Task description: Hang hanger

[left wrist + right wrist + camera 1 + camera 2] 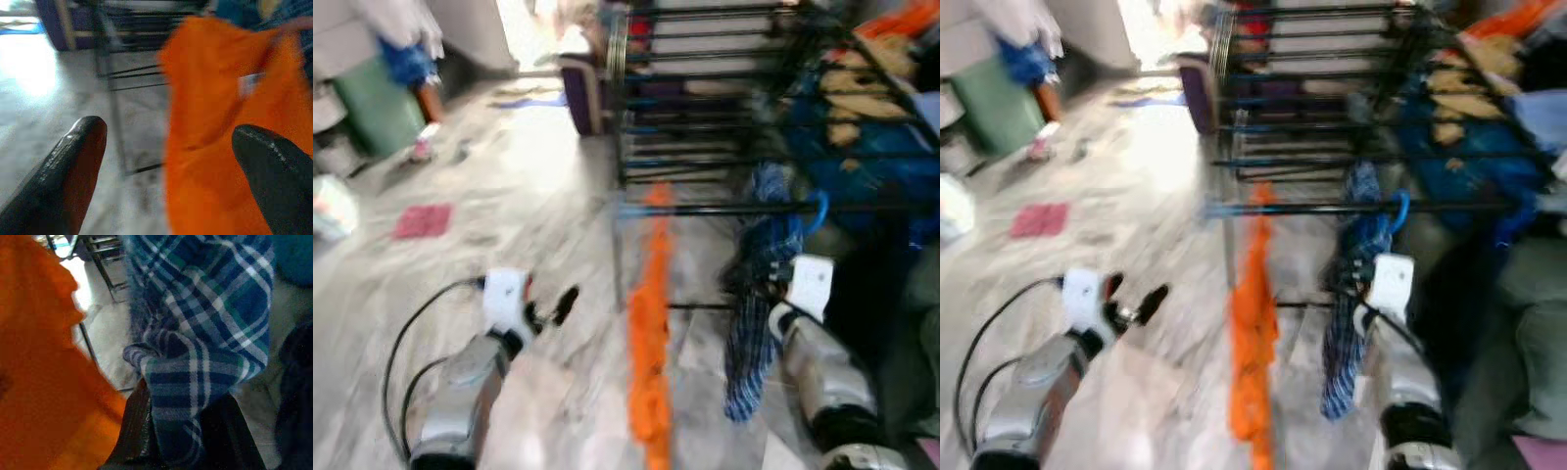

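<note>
A blue plaid garment [759, 245] hangs from a blue hanger hook [819, 211] on the front rail [705, 209] of a black drying rack. My right gripper [181, 416] is shut on the lower folds of the plaid garment [210, 308], its fingers half buried in the cloth. An orange garment [649, 323] hangs from the same rail, just left of the plaid one. My left gripper [553, 308] is open and low, left of the orange garment [220, 122], with nothing between its fingers [73, 161]. All views are blurred.
Behind the rack's right side is a pile of clothes [862, 88]. A green bin [377, 103], a pink cloth [423, 220] and a white bag [333, 208] lie on the marble floor at the left. A purple object [582, 93] stands by the rack's far corner.
</note>
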